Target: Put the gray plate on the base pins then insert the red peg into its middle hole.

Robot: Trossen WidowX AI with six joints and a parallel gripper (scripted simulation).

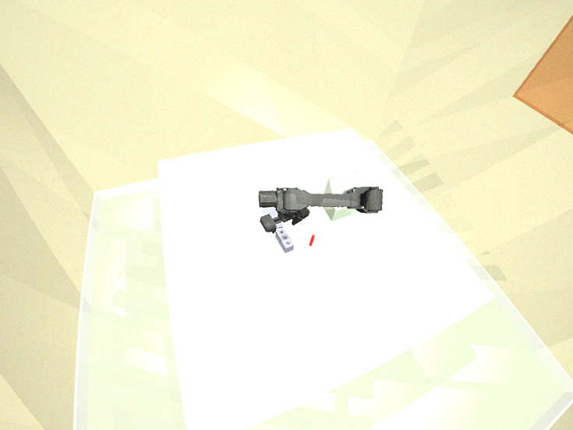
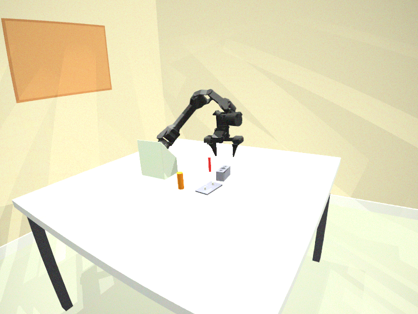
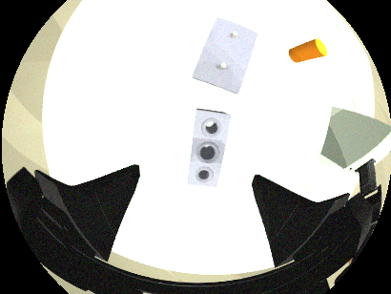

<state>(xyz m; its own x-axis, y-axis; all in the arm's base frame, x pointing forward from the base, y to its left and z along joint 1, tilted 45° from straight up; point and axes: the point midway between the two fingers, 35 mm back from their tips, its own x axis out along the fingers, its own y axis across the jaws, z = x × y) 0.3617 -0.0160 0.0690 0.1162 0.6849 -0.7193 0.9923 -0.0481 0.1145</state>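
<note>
The gray plate [image 1: 281, 241] [image 2: 222, 174] [image 3: 221, 139], a thick bar with three holes in its top, sits on the table beside the base, off its pins. The flat gray base [image 1: 270, 212] [image 2: 209, 187] [image 3: 226, 50] has two short pale pins and lies bare; the arm partly hides it in the top view. The red peg [image 1: 311, 239] [image 2: 209, 164] stands upright near the plate and is not visible in the wrist view. My gripper [image 1: 284, 218] [image 2: 224, 155] [image 3: 196, 173] points down, open and empty, above the plate, which shows between and ahead of its fingertips in the wrist view.
An orange cylinder [image 2: 180, 180] [image 3: 307, 51] stands on the table [image 1: 233, 316] [image 2: 168, 229] to one side of the base. A pale green block with a sloped face [image 1: 337, 213] [image 2: 152, 158] [image 3: 355, 136] stands near the arm's mount.
</note>
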